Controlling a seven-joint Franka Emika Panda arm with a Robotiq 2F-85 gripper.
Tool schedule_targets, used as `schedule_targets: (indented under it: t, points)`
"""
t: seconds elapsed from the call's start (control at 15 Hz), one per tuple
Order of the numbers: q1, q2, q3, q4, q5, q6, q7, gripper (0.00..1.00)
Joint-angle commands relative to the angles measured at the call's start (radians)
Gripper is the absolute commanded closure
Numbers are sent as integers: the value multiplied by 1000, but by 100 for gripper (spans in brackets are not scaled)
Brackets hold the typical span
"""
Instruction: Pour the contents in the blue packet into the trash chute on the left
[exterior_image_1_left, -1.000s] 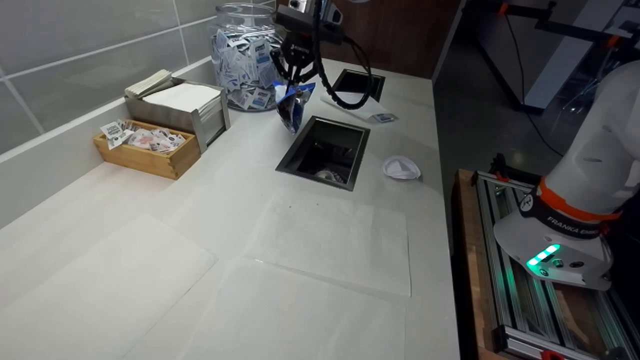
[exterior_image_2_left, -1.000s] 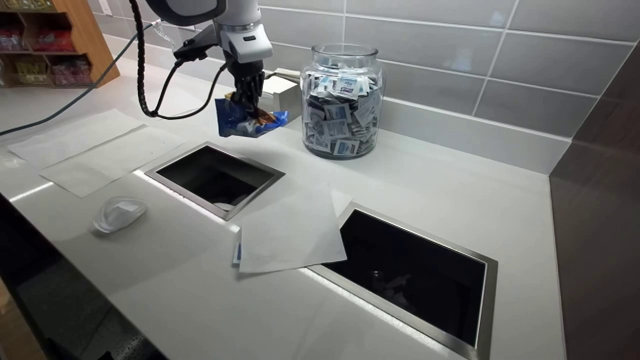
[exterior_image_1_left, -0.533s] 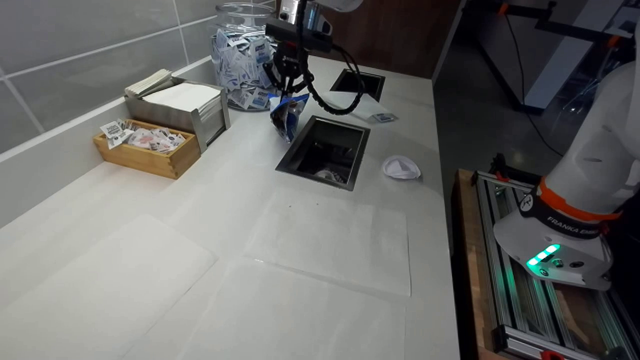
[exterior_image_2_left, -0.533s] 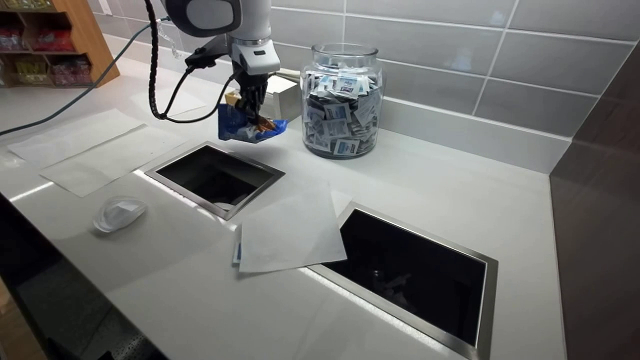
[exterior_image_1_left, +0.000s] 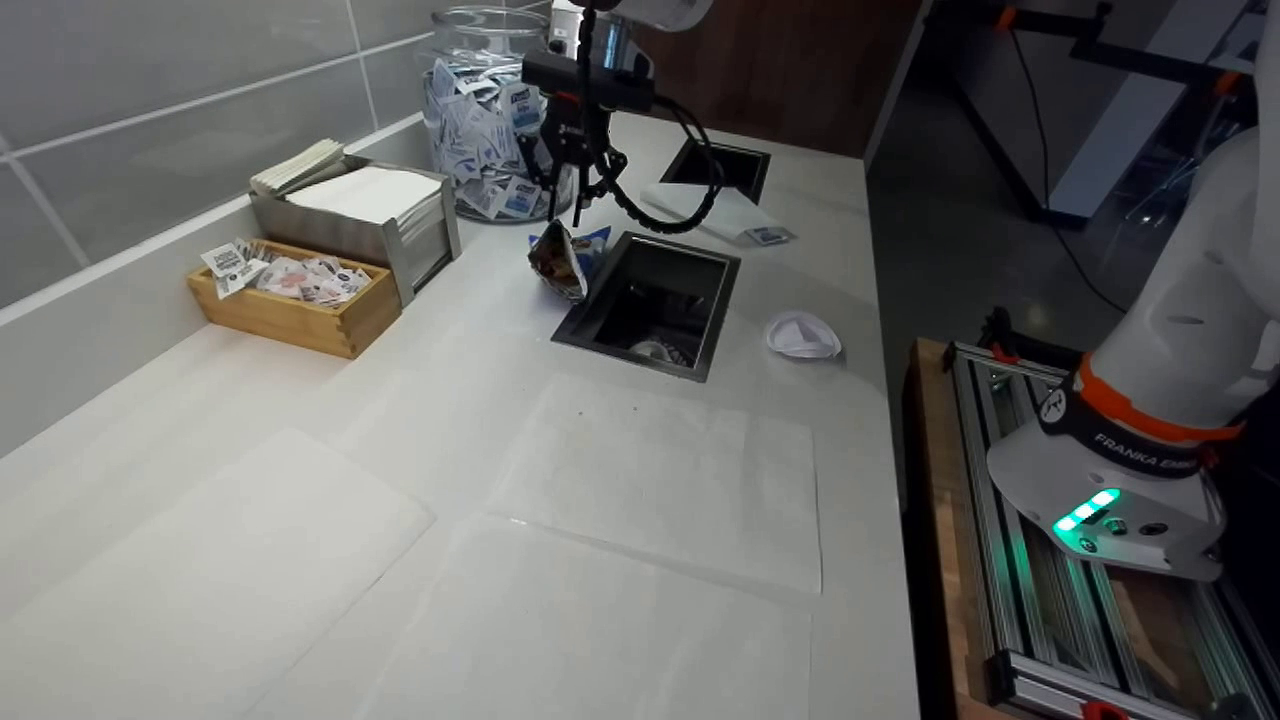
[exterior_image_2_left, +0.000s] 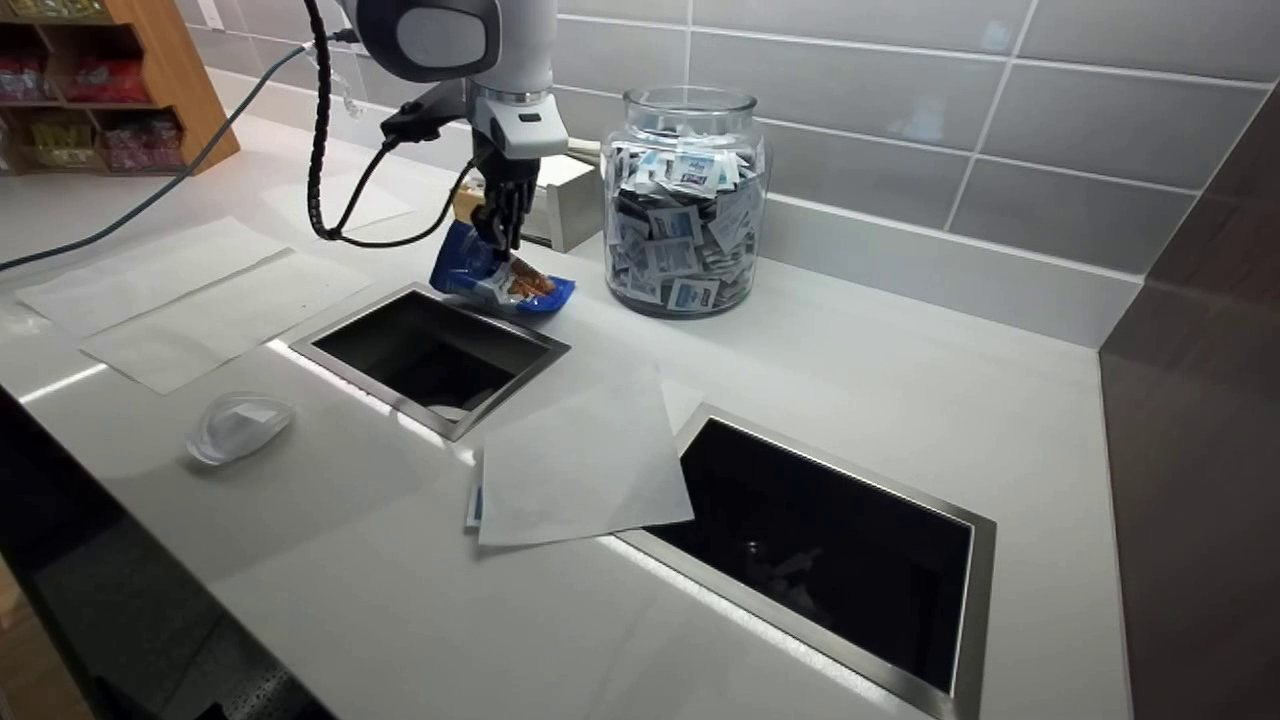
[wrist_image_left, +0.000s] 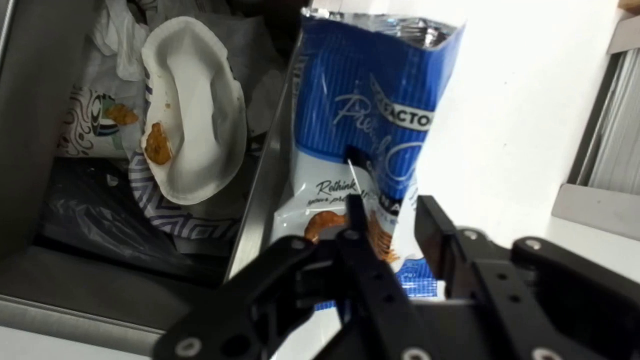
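In the wrist view we see the pincer (wrist_image_left: 390, 212) with its jaws parted, a gap showing between them, over the packet (wrist_image_left: 360, 125). We find the packet at the edge of the chute (wrist_image_left: 75, 325), overlapping its steel rim as seen here; whether the two touch we cannot tell. At the packet's open end we note a silvery lining. Inside the chute we observe a white dish (wrist_image_left: 192, 110) beside printed paper (wrist_image_left: 77, 132), with a brown piece (wrist_image_left: 158, 144) on the dish and another near it. In an exterior view we mark a jar (exterior_image_1_left: 488, 48), filled with sachets (exterior_image_1_left: 490, 135), near the napkin holder (exterior_image_1_left: 325, 238), and a wooden box (exterior_image_1_left: 280, 323) just beside that holder. In both exterior views a white scrap (exterior_image_2_left: 240, 428) lies on the table (exterior_image_2_left: 330, 560) near the chute, and a sheet (exterior_image_2_left: 580, 470) extends over one corner of a second opening (exterior_image_2_left: 977, 600).
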Motion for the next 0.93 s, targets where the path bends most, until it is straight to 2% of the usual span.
schedule_targets:
  t: [0.0,0.2,0.33,0.47,0.87]
  points:
    - [2,20,-7,34,15,-25,3,36]
    - [14,-11,-19,20,-20,-54,24,14]
    - [36,-32,-41,4,-83,-89,73,1]
    - [51,-64,-53,-24,-126,-71,110,0]
    - [110,-201,-93,-124,-353,7,328,0]
